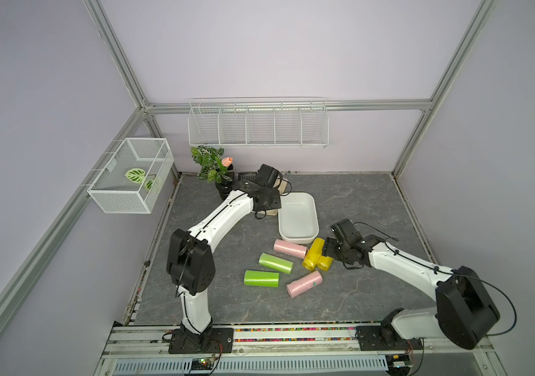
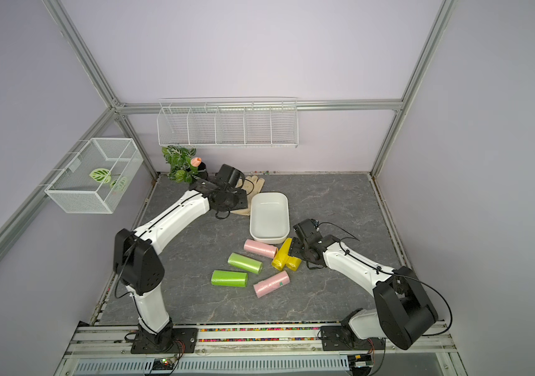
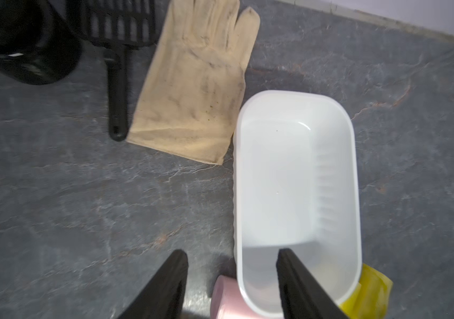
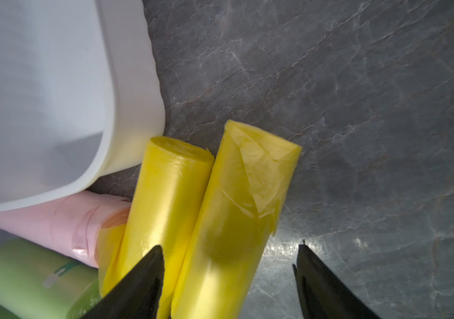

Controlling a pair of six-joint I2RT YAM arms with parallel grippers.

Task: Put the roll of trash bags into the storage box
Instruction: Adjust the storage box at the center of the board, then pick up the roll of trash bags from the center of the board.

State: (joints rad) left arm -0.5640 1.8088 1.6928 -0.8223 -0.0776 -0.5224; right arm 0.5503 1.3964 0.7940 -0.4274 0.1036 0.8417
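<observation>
Six trash-bag rolls on the grey table (image 1: 373, 201), all outside the storage box (image 1: 298, 215).

The white box stands empty at mid-table, with a beige glove (image 3: 195, 82) just beside one far corner. Before its near wall lie the far pink roll (image 1: 290, 249), the far green roll (image 1: 276, 262), the near green roll (image 1: 261, 278) and the near pink roll (image 1: 304, 284). Two yellow rolls lie side by side, touching, and the inner yellow roll (image 4: 165, 193) meets the far pink roll's end. The right gripper (image 4: 230, 247) stands open astride the outer yellow roll (image 4: 244, 198), not clamped on it: one finger is at the seam between the yellows, the other over bare table. The left gripper (image 3: 232, 251) hangs open and empty over the box's rim.
</observation>
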